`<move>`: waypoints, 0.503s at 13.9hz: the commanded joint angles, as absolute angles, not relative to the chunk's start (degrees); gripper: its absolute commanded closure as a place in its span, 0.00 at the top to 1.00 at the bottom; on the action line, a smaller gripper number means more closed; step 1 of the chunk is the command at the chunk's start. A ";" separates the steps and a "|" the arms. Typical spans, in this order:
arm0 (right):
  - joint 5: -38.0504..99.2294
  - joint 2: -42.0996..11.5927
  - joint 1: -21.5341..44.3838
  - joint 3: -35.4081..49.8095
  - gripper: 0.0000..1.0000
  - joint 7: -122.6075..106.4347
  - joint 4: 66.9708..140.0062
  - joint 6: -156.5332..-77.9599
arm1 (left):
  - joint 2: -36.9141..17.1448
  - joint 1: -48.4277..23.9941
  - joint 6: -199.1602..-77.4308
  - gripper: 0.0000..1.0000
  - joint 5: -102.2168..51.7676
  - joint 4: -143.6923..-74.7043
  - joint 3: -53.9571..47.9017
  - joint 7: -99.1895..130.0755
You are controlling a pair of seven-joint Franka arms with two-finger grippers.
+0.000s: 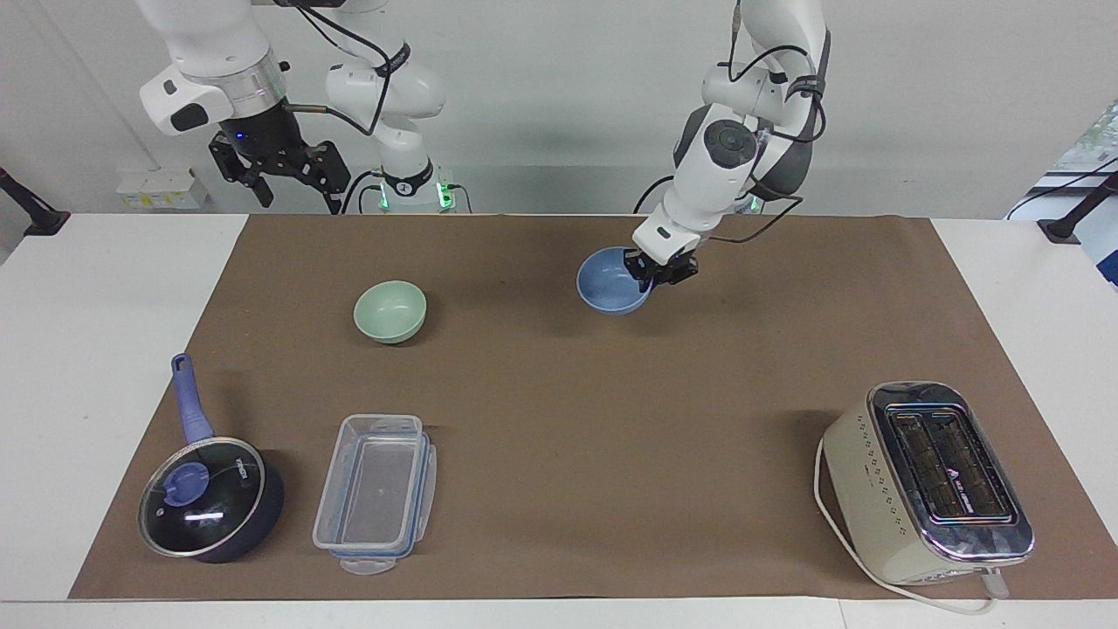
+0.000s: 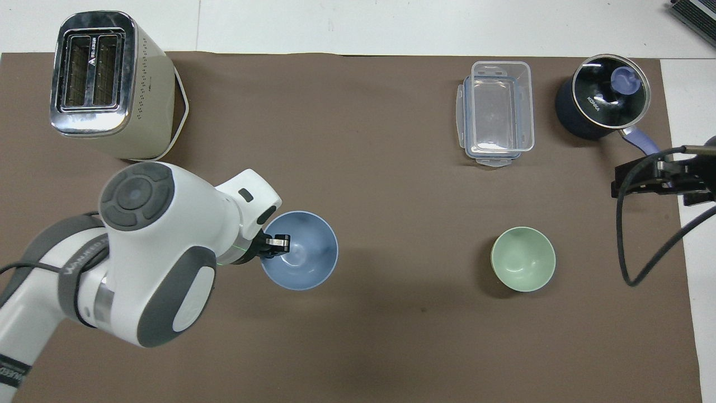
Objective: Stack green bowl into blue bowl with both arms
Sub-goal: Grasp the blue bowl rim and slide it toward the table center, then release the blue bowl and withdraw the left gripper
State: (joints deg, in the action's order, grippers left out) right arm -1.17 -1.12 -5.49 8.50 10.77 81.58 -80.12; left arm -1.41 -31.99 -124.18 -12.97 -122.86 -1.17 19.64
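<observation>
The left tool (image 1: 661, 270) pinches the rim of the blue bowl (image 1: 611, 280) and holds it up over the middle of the counter (image 1: 559, 411). One finger is inside the bowl and the other is outside, so the tool is closed on the rim. The bowl sits level with its open side up, and its shadow on the brown mat hints that it is a little above the counter, though I cannot be sure. The green bowl (image 1: 389, 311) stands by itself on the counter, open side up, toward the right arm's end and well apart from the blue bowl. The two bowls are about the same way out from the robots. The right tool (image 1: 275, 175) waits up in the air with its fingers spread wide, over the counter's edge at its own end. It is the tool closer to the green bowl. I think the blue bowl needs to be set down first. Then the right tool can pick up the green bowl and put it inside.
</observation>
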 commanded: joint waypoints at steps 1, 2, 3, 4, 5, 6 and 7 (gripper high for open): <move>-0.18 0.44 -6.33 8.79 1.00 9.32 83.58 -81.12 | -1.75 -35.33 -129.71 0.00 -14.15 -126.29 -0.17 19.60; -0.18 0.44 -6.33 8.79 1.00 9.23 83.58 -81.12 | -2.54 -36.12 -131.03 0.00 -14.24 -126.65 -0.18 19.60; -0.18 0.44 -6.33 8.79 1.00 9.23 83.58 -81.12 | -3.33 -37.52 -133.74 0.00 -14.85 -127.87 -0.18 19.60; -0.26 0.44 -6.33 8.79 1.00 9.23 83.58 -81.12 | -3.95 -39.01 -136.64 0.00 -16.16 -129.10 -0.18 19.77; -0.26 0.44 -6.33 8.79 1.00 9.23 83.58 -81.12 | -4.30 -39.55 -137.80 0.00 -17.22 -129.81 -0.18 19.60; -0.18 0.44 -6.42 8.79 1.00 9.23 83.67 -81.12 | -4.65 -39.64 -138.07 0.00 -17.31 -129.90 -0.18 19.60; -0.26 0.44 -6.33 8.79 1.00 9.23 83.58 -81.12 | -5.79 -40.16 -138.25 0.17 -17.31 -129.99 -0.18 19.51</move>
State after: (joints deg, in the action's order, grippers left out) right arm -1.17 -1.12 -5.49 8.50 10.76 81.60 -80.12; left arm -5.14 -38.67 -136.26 -16.06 -128.77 -1.16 19.65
